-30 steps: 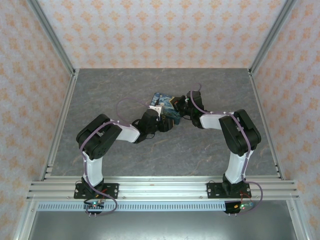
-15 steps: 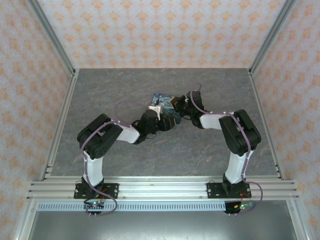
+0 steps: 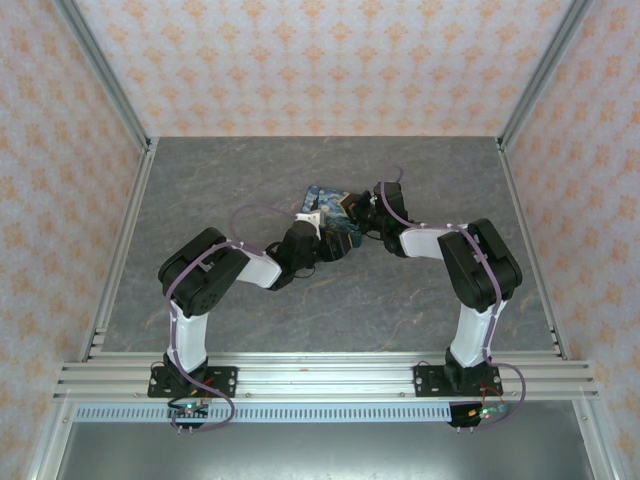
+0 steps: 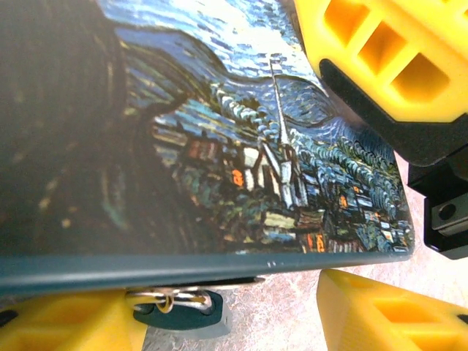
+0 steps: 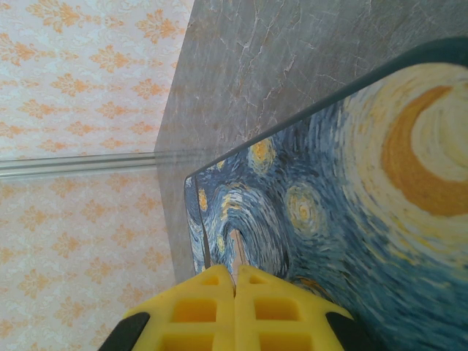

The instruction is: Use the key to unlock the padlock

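Silver key ring with dark tab, we see it on the grey marbled table, beneath the edge of a flat slab painted with a starry night, between the parted, empty fingers of our left gripper, right gripper pressed shut over the slab

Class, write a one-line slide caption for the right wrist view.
Shut right hand at a Starry Night-print board on the grey table.

Top camera looks down from behind; both wrist cameras close on the painted board
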Robot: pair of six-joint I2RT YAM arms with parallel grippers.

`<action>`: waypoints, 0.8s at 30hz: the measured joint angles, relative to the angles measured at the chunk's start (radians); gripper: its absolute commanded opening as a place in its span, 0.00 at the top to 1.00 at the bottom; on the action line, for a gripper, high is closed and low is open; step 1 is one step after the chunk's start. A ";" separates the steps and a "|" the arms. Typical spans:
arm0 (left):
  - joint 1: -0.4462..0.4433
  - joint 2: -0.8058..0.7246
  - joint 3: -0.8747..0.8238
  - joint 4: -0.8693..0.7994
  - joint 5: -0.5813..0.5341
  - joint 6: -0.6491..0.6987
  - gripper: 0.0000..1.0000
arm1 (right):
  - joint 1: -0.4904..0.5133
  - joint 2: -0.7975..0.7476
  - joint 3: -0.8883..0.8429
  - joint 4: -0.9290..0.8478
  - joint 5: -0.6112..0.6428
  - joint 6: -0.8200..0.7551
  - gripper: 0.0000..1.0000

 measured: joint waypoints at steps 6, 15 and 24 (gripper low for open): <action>0.002 0.002 -0.040 0.081 0.016 -0.034 0.39 | 0.000 0.000 0.000 0.000 0.000 0.000 1.00; 0.002 0.001 -0.073 0.148 0.026 -0.071 0.40 | 0.000 0.000 0.000 0.000 0.000 0.000 1.00; 0.003 0.020 -0.105 0.238 0.025 -0.129 0.41 | 0.000 0.000 0.000 0.000 0.000 0.000 1.00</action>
